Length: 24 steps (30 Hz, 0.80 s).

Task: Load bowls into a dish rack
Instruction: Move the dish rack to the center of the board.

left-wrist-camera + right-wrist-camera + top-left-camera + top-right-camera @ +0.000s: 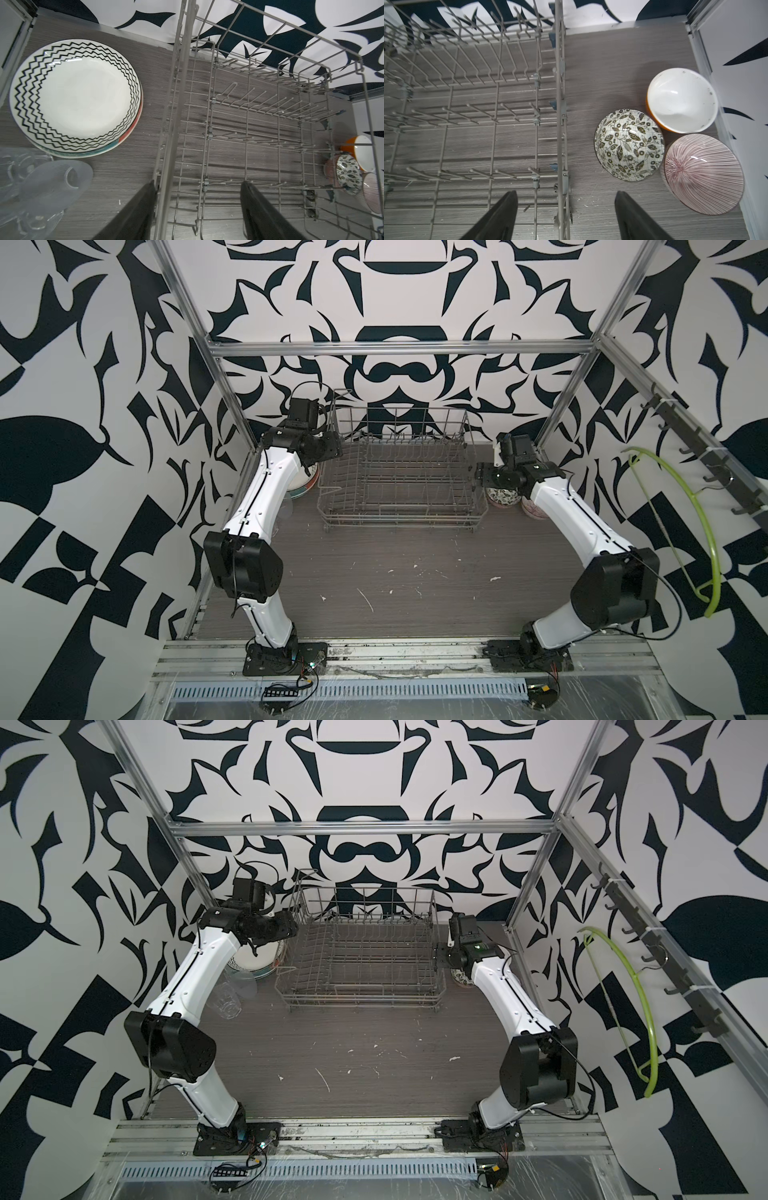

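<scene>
Right end effector (565,193) unclenched, jaws spread astride the right side wall of the dish rack (399,517). One finger is inside the basket, the other outside over bare counter (374,580); nothing gripped. Left end effector (198,182) does the same on the opposite wall: released, straddling the wire, outer finger just beside it, no visible pinch. Judgement: the mirrored straddle reads as prep for a two-arm hold on the rack walls, to steady or shift the rack before loading. It does not read as a reach for a bowl.

Bowls are all outside the rack, at the counter's far right corner, between the rack's right wall and the right edge. Orange bowl (682,99) is farthest back and floral bowl (629,145) nearest the rack wall. Striped pinkish bowl (702,172) is nearer the front, against the right edge. All upright, mouths up, packed tight, rims touching or nearly so. The cluster likely keeps them in right-arm reach but leaves little finger room between them.

Rack sits at the far edge, centred, tines upright, no bowl in it: loading not started.

Far left corner: zigzag-rim plate (72,97) stacked on a red-and-teal plate (126,135). Clear drinking glasses (41,187) sit just beside, along the left edge. Not task items.
</scene>
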{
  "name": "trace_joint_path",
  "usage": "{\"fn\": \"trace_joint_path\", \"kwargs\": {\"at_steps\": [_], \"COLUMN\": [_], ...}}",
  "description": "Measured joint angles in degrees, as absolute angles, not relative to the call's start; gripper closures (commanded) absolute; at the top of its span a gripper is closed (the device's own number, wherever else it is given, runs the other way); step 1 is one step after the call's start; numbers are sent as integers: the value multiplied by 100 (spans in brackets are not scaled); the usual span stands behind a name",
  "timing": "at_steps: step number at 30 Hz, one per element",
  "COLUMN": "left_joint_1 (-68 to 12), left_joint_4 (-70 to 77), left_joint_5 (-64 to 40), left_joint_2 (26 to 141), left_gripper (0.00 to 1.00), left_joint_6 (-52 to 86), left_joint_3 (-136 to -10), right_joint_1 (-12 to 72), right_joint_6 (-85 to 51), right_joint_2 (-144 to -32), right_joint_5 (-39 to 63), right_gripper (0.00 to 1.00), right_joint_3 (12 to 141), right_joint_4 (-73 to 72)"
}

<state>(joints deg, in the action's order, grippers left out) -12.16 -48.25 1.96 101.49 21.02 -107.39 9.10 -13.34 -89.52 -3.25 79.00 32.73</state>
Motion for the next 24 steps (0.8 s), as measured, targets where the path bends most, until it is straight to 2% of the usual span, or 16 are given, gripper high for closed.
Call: {"fn": "trace_joint_path", "kwargs": {"at_steps": [5,9,15,18,22,24], "left_joint_1": [-1216,-1216,-1197,-1190,-1162,-1155], "left_joint_4": [-4901,-4919,-4921,-4917,-4925,-4915], "left_joint_5": [276,320,329,351,362,327], "left_joint_2": [10276,10438,10565,10565,10565,10565], "left_gripper": [45,64,73,79,88,90], "left_joint_6": [2075,2034,1966,1933,1916,1785], "left_joint_3": [-10770,-10781,-10783,-10783,-10781,-10779], "right_joint_1": [864,823,794,794,794,794], "right_joint_6": [-1334,-1337,-1337,-1352,-1363,-1387], "right_joint_2": [-9013,-9052,-9223,-9306,-9371,-9371], "right_joint_5": [-220,-152,-43,10,117,150], "right_gripper": [26,30,37,43,57,65], "right_joint_3": [7902,7979,8064,8064,8064,8064], "right_joint_4": [3260,3238,3212,3212,3214,3212]}}
